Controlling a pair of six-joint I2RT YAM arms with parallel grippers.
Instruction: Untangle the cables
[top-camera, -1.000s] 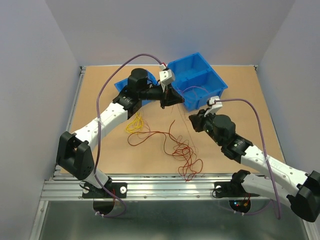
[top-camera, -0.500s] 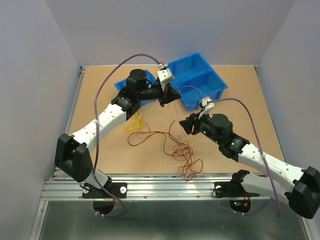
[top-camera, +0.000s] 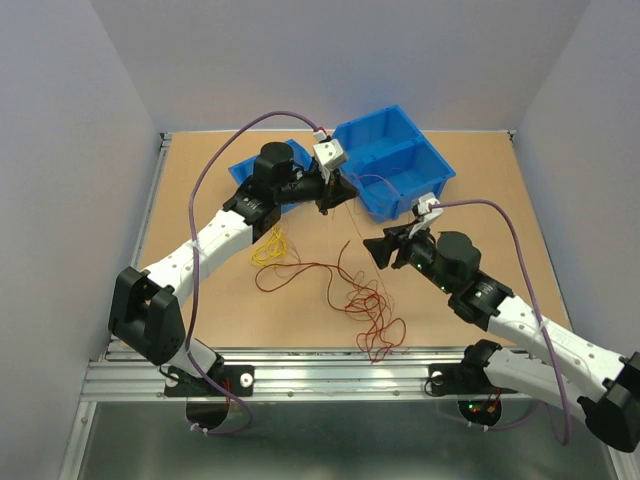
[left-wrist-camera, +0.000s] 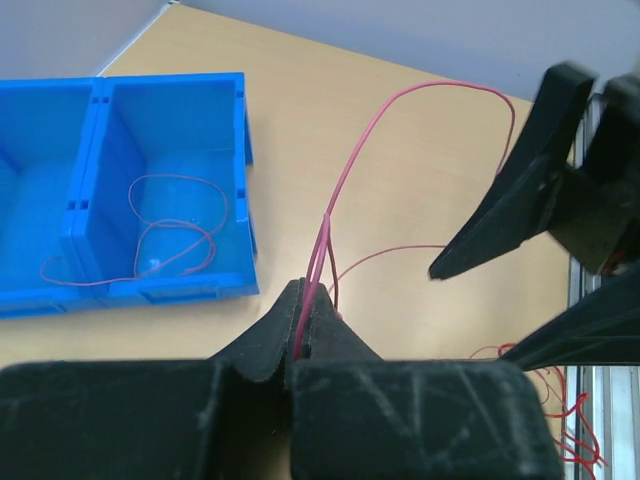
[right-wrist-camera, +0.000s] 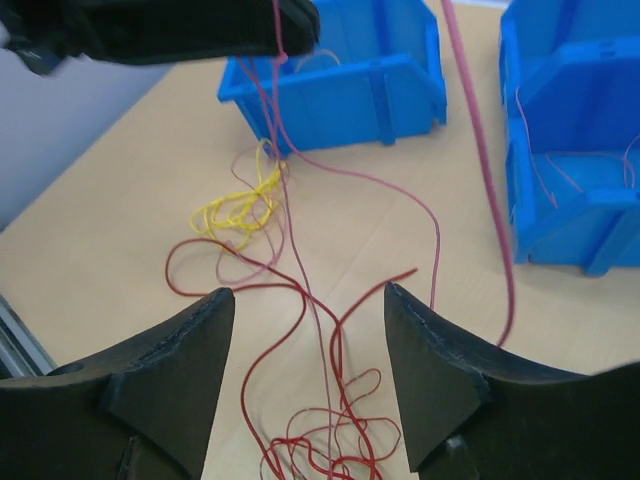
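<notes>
Loose red cables (top-camera: 368, 310) lie tangled on the table in front of the arms, with a small yellow bundle (top-camera: 268, 248) to their left. My left gripper (top-camera: 335, 195) is raised near the blue bins and shut on a thin pink-red cable (left-wrist-camera: 316, 262) that loops up from its tips (left-wrist-camera: 308, 290). That strand (right-wrist-camera: 313, 306) hangs down to the pile and passes between the fingers of my right gripper (right-wrist-camera: 310, 295), which stands open over the red tangle (right-wrist-camera: 330, 440) and touches nothing. The yellow bundle (right-wrist-camera: 240, 205) lies beyond its left finger.
A large two-part blue bin (top-camera: 395, 160) stands at the back, with a thin red wire (left-wrist-camera: 170, 225) lying inside one compartment. A smaller blue bin (top-camera: 245, 165) sits behind my left arm. The metal rail (top-camera: 320, 375) borders the table's near edge.
My right gripper has opened wide. The left gripper stays shut on the cable, moved slightly left.
</notes>
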